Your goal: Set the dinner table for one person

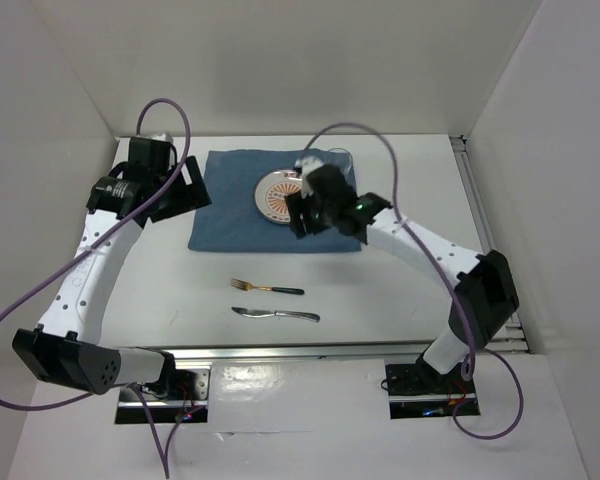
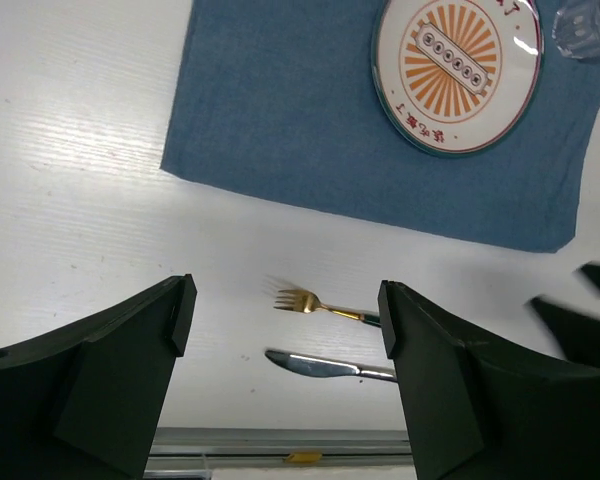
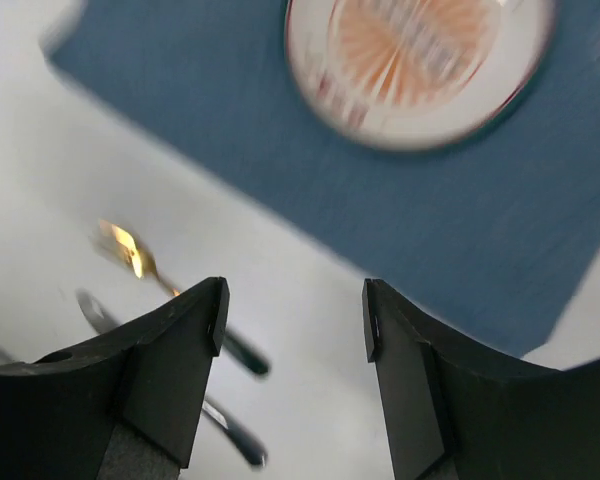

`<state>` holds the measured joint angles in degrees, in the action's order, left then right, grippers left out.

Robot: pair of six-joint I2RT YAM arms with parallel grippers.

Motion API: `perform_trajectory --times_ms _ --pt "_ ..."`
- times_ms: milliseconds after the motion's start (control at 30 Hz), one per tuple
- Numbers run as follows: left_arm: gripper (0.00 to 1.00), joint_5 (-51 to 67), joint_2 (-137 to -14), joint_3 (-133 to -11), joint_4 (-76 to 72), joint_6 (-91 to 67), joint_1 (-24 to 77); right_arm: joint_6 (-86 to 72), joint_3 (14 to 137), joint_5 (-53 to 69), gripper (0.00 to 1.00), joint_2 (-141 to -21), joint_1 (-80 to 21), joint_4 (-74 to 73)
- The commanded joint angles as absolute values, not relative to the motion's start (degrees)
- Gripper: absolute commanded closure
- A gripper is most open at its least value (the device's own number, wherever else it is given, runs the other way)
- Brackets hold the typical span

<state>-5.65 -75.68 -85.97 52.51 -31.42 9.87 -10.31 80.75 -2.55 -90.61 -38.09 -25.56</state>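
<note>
The white dinner table (image 1: 380, 290) carries a blue placemat (image 1: 230, 205) with an orange-patterned plate (image 1: 274, 195) on it and a clear glass (image 1: 340, 160) at its far right corner. A gold fork (image 1: 267, 288) and a silver knife (image 1: 276, 314) lie side by side on the bare table in front of the mat. My left gripper (image 1: 185, 195) is open and empty, held above the mat's left edge. My right gripper (image 1: 307, 218) is open and empty, held above the plate's right side. The left wrist view shows the fork (image 2: 315, 303) and knife (image 2: 320, 364) between its fingers, far below.
A metal rail (image 1: 300, 352) runs along the table's near edge, and white walls close in the back and sides. The right wrist view is blurred and shows the plate (image 3: 415, 60), the mat (image 3: 460, 220), the fork (image 3: 130, 250) and the knife (image 3: 220, 425).
</note>
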Motion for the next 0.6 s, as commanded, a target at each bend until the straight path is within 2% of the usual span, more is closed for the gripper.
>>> perform_trajectory --times_ms 0,167,567 --pt "0.08 -11.7 -72.5 -88.4 54.6 -35.3 10.0 -6.6 72.3 0.3 0.33 -92.4 -43.5 -25.4" --pt "0.08 -15.4 -71.0 -86.7 54.6 -38.4 9.5 -3.8 70.0 -3.3 0.31 -95.5 -52.4 -26.9" --pt "0.08 -12.1 -71.6 -86.7 55.1 -37.9 9.5 2.3 72.0 -4.5 0.31 -105.9 -56.0 -23.6"
